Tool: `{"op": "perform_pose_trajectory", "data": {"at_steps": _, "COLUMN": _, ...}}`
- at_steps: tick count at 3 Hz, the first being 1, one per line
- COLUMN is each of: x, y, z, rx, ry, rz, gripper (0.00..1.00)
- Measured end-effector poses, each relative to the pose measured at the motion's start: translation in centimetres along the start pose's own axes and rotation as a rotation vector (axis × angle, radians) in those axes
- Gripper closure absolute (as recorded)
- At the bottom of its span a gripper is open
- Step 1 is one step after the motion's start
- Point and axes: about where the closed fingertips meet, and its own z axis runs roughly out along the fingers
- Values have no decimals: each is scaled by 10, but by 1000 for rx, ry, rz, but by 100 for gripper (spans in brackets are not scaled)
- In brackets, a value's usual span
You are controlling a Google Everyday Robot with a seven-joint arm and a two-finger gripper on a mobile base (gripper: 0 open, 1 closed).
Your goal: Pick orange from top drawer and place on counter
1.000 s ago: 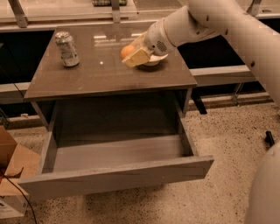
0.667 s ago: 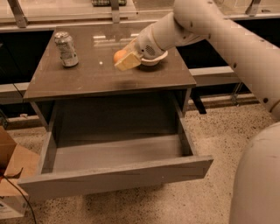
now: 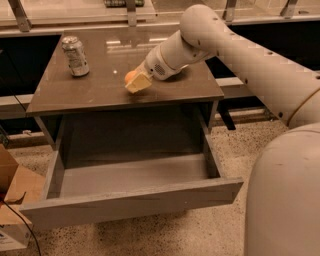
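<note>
The orange [image 3: 130, 76] shows as a small orange patch between the fingers of my gripper [image 3: 135, 82]. The gripper is opening around the orange at the middle front of the counter [image 3: 100, 87], a glossy dark tabletop. I cannot tell whether the orange touches the surface. The top drawer [image 3: 131, 201] is pulled fully open below the counter, and its grey inside holds nothing that I can see. My pale arm reaches in from the right.
A silver soda can [image 3: 75, 56] stands upright at the counter's back left. A pale ledge with metal posts [image 3: 75, 12] runs behind the counter. A cardboard box [image 3: 15, 197] sits on the floor left of the drawer. My base [image 3: 285, 200] fills the lower right.
My gripper has moved left and toward the counter's front edge with the orange in it. The can and the drawer have not moved.
</note>
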Motion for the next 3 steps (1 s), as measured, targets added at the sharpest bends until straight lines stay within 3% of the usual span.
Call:
{"op": "perform_pose_trajectory", "data": {"at_steps": 1, "x": 13, "y": 1, "z": 16, "rx": 15, "ry": 20, "rz": 40, "gripper": 27}}
{"op": "perform_pose_trajectory", "data": {"at_steps": 2, "x": 19, "y": 3, "z": 19, "rx": 20, "ry": 23, "rz": 57, "gripper": 4}}
{"op": "perform_pose_trajectory", "data": {"at_steps": 3, "x": 19, "y": 3, "z": 19, "rx": 20, "ry": 23, "rz": 57, "gripper": 0}}
